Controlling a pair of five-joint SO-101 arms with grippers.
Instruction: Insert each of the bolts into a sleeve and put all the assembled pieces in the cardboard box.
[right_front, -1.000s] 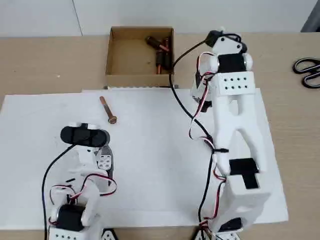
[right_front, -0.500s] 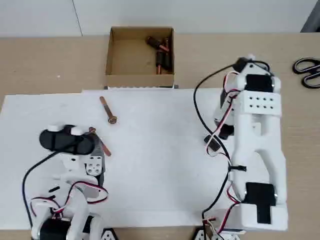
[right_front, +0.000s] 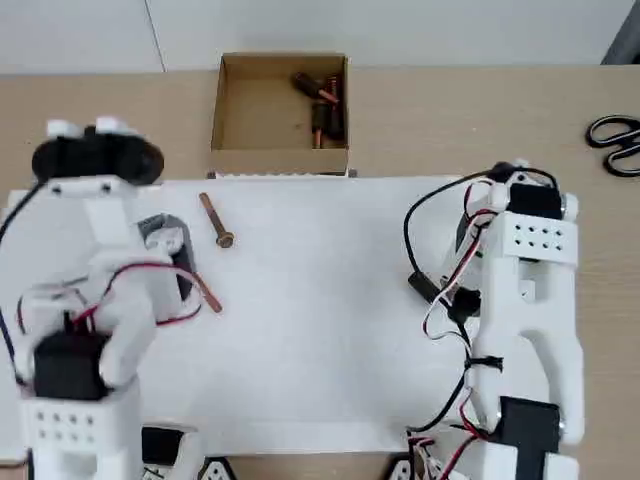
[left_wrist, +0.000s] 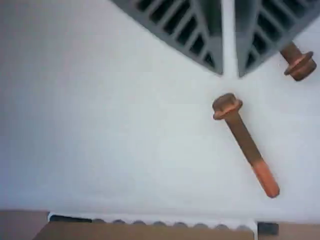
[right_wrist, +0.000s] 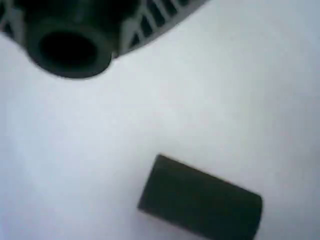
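Left hand (left_wrist: 230, 71) hangs over the white sheet (right_front: 320, 330) on the robot's side of the cardboard box (right_front: 280, 160), jaws pulled in to a narrow slit with nothing between them. Here's the worry: the nearer bolt (right_front: 206, 294) lies just beside that hand, partly tucked under the arm, and it is the bolt farther from the box. If the hand comes down like this, I'd expect it to land on the bolt rather than around it, and a round shank on smooth paper rolls. The jaws want widening first.

A little closer to the box, the second bolt (left_wrist: 244, 144) lies flat, head toward the hand and tip toward the box's front wall, touching neither. A shove to the nearer bolt could send it into this one.

To the right of the box and back toward the robot, under the right arm (right_front: 525, 290), there are two black sleeves. One sleeve (right_wrist: 70, 50) shows its open bore; whether it is gripped I can't tell. The other sleeve (right_wrist: 200, 202) lies on its side and could roll if bumped. Both sit well apart from the bolts, so a weak pinch could drop a bolt on the way over.

Farthest out, the box has finished pieces (right_front: 320, 105) in its far right corner.
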